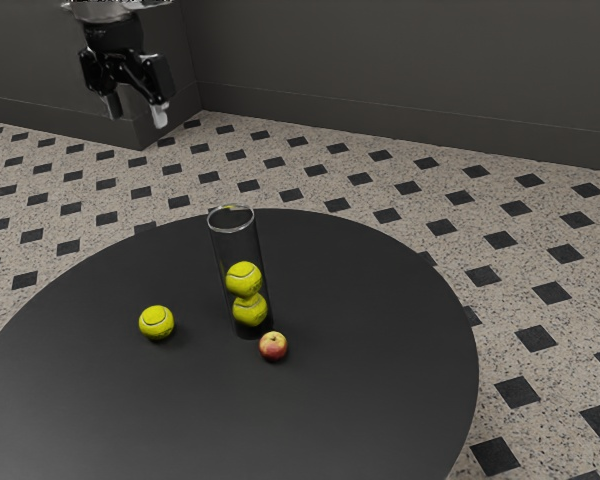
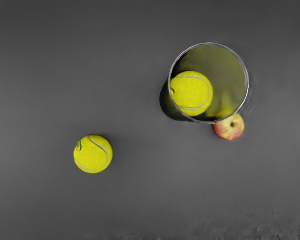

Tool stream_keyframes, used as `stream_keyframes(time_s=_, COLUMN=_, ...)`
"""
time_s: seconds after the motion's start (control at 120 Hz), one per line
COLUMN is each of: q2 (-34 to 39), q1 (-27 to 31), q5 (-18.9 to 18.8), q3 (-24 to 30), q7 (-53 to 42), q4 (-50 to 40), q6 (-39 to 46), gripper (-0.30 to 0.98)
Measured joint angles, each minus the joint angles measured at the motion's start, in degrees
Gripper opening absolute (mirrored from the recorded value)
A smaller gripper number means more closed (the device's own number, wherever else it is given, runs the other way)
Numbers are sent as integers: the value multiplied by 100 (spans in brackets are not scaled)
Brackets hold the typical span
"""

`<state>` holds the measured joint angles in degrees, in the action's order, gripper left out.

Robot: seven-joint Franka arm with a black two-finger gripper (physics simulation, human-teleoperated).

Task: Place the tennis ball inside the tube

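One gripper [image 1: 136,110], fingers apart, grips nothing. One round table [image 1: 370,350] bears one upright transparent tube [image 1: 238,248] containing two stacked tennis balls [image 1: 244,279], one loose tennis ball [image 1: 156,322] outside the tube, and one apple [image 1: 273,347] beside its base.

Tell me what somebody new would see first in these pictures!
The tall, clear, round tube would likely catch the eye first, standing on the round black table with two bright yellow-green fuzzy balls stacked inside. Next comes a loose yellow-green tennis ball on the table beside the tube, and a small red-and-yellow apple near the tube's foot.
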<state>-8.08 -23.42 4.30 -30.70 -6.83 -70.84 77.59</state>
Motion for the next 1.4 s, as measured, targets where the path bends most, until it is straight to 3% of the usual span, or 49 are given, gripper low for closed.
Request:
stream_keyframes(time_s=0.05, q2=104, q1=246, q5=-104, q3=510, q7=-30, q4=-134, q6=-12, gripper=67)
stream_keyframes(time_s=0.125, q2=396, q1=355, q5=-201, q3=761, q7=-78, q4=-715, q6=40, gripper=67)
stream_keyframes(time_s=0.292, q2=1269, q1=839, q5=-278, q3=800, q7=-127, q4=-3320, q6=934, gripper=67)
stream_keyframes(time_s=0.45, q2=1223, q1=1525, q5=-260, q3=700, q7=-142, q4=-4566, q6=1948, gripper=67)
stream_keyframes(time_s=0.625, q2=437, q1=1428, q5=-29, q3=696, q7=-169, q4=-4780, q6=2951, gripper=67)
stream_keyframes(time_s=1.05, q2=490, q1=1157, q5=87, q3=769, q7=-220, q4=-5825, q6=4297, gripper=67)
stream_keyframes(time_s=1.4, q2=-568, q1=1392, q5=296, q3=851, q7=-282, q4=-5028, q6=4944, gripper=67)
